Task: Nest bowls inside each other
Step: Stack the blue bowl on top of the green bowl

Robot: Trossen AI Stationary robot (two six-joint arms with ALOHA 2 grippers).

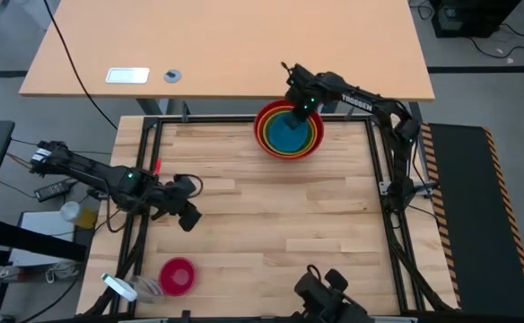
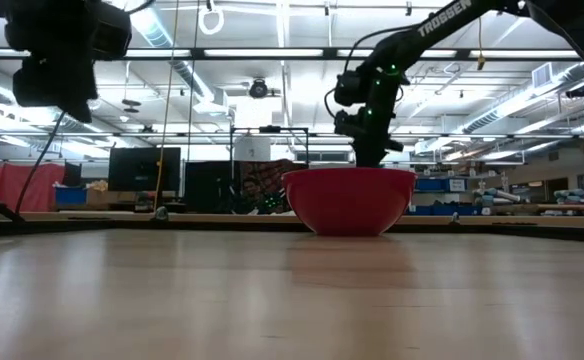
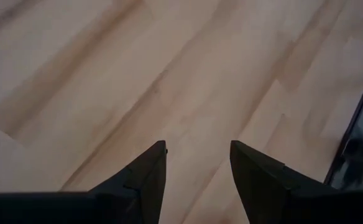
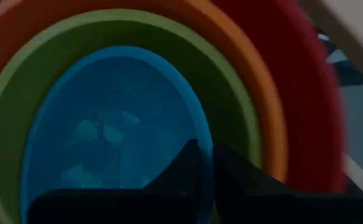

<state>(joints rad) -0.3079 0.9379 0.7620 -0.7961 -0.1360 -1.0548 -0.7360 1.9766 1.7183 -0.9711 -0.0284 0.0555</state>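
A stack of bowls stands at the table's far edge, right of centre: red bowl (image 1: 264,135) outermost, then orange, yellow-green (image 4: 228,93) and blue bowl (image 1: 287,135) innermost. In the low view only the red bowl (image 2: 350,200) shows. My right gripper (image 1: 303,112) stands over the stack's far side, shut on the blue bowl. A pink bowl (image 1: 178,275) sits upright on its base near the front left corner. My left gripper (image 1: 187,215) hovers open over bare wood at the left, with nothing between its fingers (image 3: 150,177). My right gripper pinches the blue bowl's rim (image 4: 205,134) on the bowl's far side, one finger (image 4: 181,171) inside the bowl and the other outside, over the yellow-green bowl. The fingers come from above, pointing steeply down. The blue bowl sits open side up within the yellow-green one; whether it rests there cannot be told.
Black frame rails (image 1: 145,179) run along the table's left, far and right sides. A white object (image 1: 118,287) lies by the pink bowl at the front left. Bare wood (image 1: 280,215) fills the table's middle. Another gripper-like black mount (image 1: 325,292) sits at the front edge.
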